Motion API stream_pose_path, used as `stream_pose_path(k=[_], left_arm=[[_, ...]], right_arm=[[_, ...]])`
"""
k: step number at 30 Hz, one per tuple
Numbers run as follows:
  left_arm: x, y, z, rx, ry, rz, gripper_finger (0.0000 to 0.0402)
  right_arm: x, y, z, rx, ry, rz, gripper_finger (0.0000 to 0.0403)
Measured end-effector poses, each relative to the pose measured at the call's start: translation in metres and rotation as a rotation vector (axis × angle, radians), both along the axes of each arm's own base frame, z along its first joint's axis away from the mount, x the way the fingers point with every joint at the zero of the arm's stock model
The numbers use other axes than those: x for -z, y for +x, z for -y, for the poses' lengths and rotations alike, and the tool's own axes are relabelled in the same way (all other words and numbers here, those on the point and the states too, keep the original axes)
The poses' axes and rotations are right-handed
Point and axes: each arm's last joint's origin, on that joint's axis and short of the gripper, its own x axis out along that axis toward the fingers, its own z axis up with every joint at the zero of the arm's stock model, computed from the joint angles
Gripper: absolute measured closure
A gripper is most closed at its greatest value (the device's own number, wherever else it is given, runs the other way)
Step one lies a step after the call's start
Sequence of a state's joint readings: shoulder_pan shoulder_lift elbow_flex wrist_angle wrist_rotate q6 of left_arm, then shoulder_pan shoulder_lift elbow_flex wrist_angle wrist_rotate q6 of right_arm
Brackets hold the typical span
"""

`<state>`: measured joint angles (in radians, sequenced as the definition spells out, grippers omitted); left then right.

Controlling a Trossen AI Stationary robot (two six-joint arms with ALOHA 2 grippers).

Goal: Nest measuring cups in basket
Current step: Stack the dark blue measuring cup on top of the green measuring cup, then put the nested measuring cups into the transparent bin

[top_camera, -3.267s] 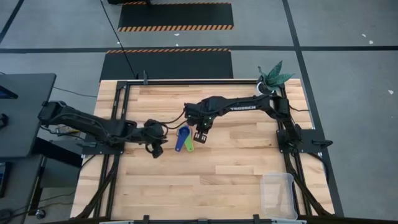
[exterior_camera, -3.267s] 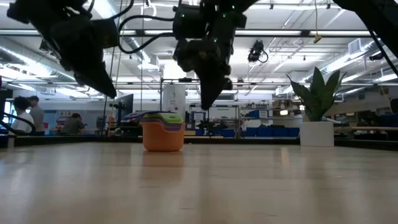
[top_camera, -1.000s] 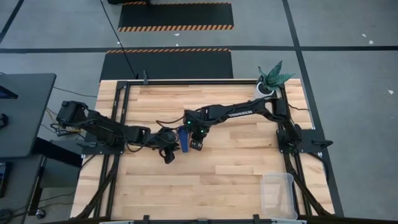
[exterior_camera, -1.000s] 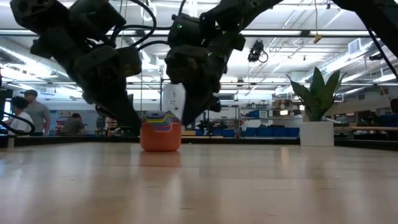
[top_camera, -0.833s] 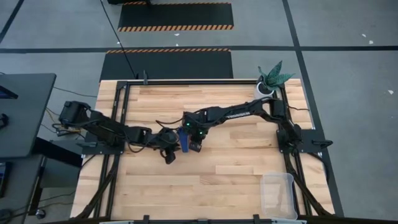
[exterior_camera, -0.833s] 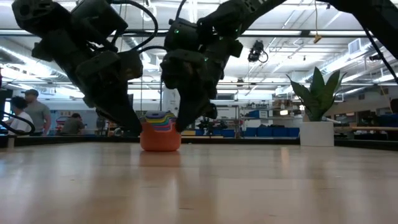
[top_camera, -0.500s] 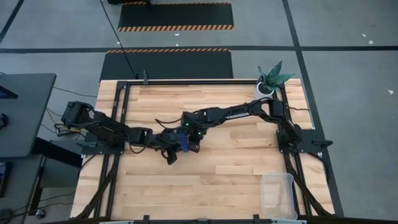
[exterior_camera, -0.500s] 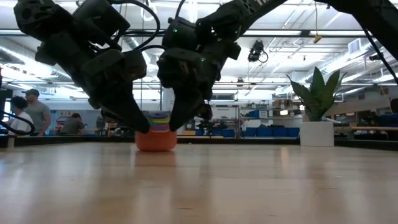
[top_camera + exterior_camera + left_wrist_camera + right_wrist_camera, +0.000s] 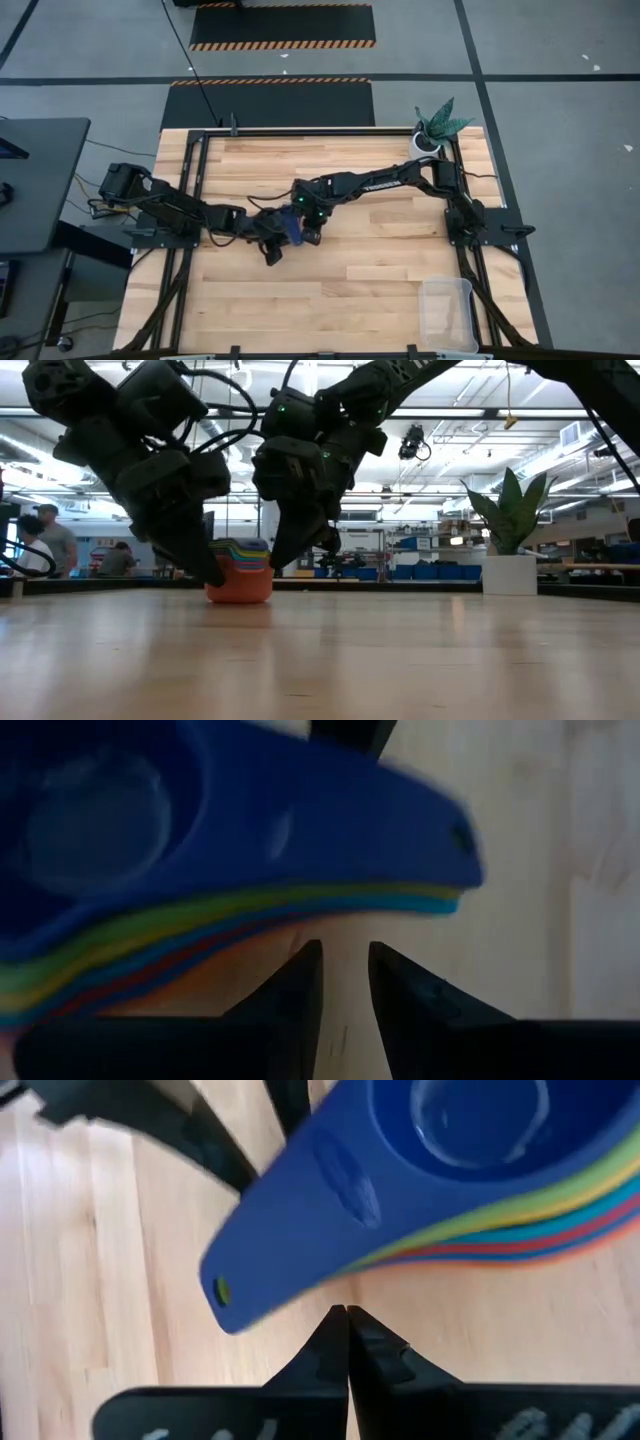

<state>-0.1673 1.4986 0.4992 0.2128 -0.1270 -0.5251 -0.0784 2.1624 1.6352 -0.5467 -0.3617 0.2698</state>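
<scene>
The measuring cups (image 9: 289, 226) stand nested in one stack on the table's middle, orange cup (image 9: 240, 586) at the bottom, dark blue on top (image 9: 470, 1120). Their fanned handles (image 9: 290, 1230) point toward the near edge. My right gripper (image 9: 347, 1320) is shut and low at the stack's right side. My left gripper (image 9: 344, 965) sits low at the stack's left side, beneath the handles (image 9: 400, 870), its fingers a narrow gap apart with only table between them. The basket (image 9: 447, 312) sits at the near right corner. My right gripper meets the stack with its shut fingertips (image 9: 278, 563), slanting down from the right, against the lower cups' wall (image 9: 480, 1270) just under the handles. The stack stands on the table. My left gripper is close against the stack's left wall (image 9: 214, 582); whether it touches I cannot tell.
A potted plant (image 9: 437, 125) stands at the far right corner (image 9: 510, 550). A black frame (image 9: 190, 180) runs around the wooden top. Bare wood lies between the stack and the basket. People (image 9: 45, 545) are in the room beyond the table.
My right gripper has moved toward the table's left and lower, and the stack of cups has slid a short way left along the table in front of it. My left gripper has dropped closer to the table and moved a little right toward the stack.
</scene>
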Motion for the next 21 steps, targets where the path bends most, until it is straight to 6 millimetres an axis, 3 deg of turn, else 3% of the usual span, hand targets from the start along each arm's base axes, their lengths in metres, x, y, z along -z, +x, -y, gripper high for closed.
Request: stream_pose_path(k=[6, 11, 15, 21], left_arm=[[0.003, -0.004, -0.001, -0.015, -0.007, -0.050, 0.0311], [-0.009, -0.008, -0.001, -0.026, -0.026, -0.023, 0.0311], [-0.025, -0.018, -0.003, -0.023, -0.026, -0.021, 0.0311], [-0.045, -0.040, -0.007, -0.027, -0.020, -0.047, 0.0311]], right_arm=[[0.003, -0.005, 0.001, 0.009, -0.017, -0.065, 0.0401], [-0.005, -0.011, 0.003, 0.004, -0.026, -0.087, 0.0401], [-0.031, -0.019, 0.006, -0.017, -0.063, -0.063, 0.0401], [-0.085, -0.044, 0.008, 0.006, -0.177, -0.005, 0.0401]])
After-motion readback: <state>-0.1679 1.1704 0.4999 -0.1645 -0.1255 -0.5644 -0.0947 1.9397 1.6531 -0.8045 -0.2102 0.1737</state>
